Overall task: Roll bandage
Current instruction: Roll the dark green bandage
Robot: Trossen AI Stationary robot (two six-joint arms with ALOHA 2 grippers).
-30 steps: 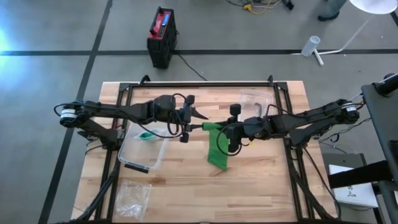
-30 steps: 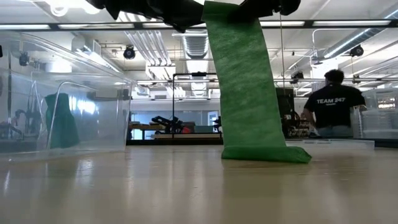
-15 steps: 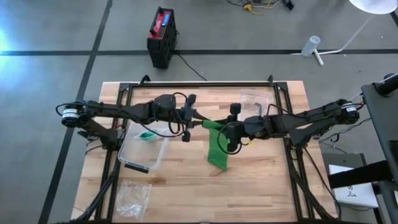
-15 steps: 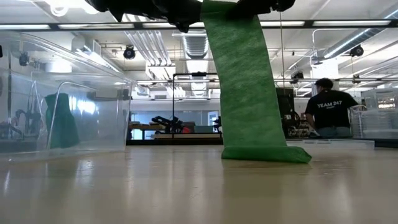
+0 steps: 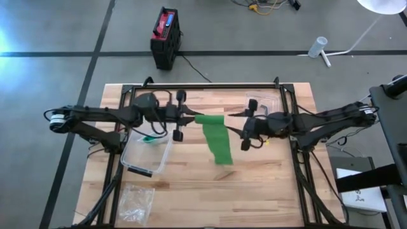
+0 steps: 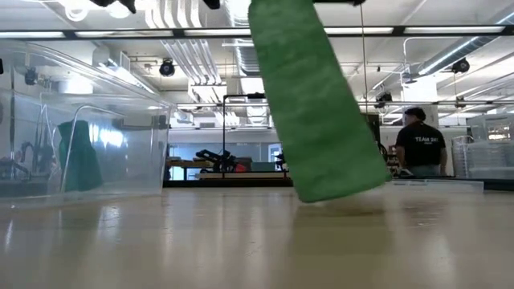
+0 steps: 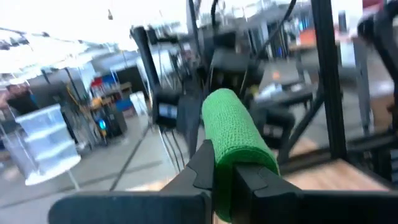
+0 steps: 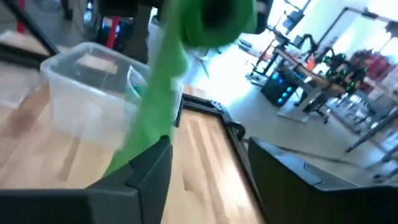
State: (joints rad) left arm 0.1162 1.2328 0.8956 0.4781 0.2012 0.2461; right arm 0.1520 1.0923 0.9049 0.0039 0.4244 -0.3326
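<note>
The green bandage [image 5: 215, 137] has its rolled part [image 5: 206, 119] up in the air over the table's middle. Its loose strip [image 6: 317, 104] hangs slanting down from the roll. The strip's lower end [image 6: 341, 186] is just above the tabletop, with a shadow under it. My left gripper [image 5: 193, 118] comes in from the table's left and is shut on the roll [image 7: 233, 134]. My right gripper [image 5: 238, 124] stands open to the right of the bandage, apart from it. In the right wrist view its fingers [image 8: 149, 171] are spread, with the roll [image 8: 211, 18] farther off. My left gripper pinches the near end of the bandage's rolled part [image 7: 239, 165] between its two fingers [image 7: 202, 168]. The fingers come in about level from the table's left and lie along the roll. The roll sticks out past the fingertips, lifted clear, and the strip hangs slack below it.
A clear plastic box [image 5: 146, 152] with a green thing inside stands at the left near my left arm. A second clear container [image 5: 259, 102] is at the far right, and a plastic bag [image 5: 137, 200] lies at the near left. A person [image 6: 422, 144] stands in the room beyond the table.
My right gripper has opened, let go of the bandage and drawn back toward the table's right edge. My left gripper has shut on the roll and carried it up and toward the left. The strip's lower end, which lay folded on the table, has lifted and now hangs slanted.
</note>
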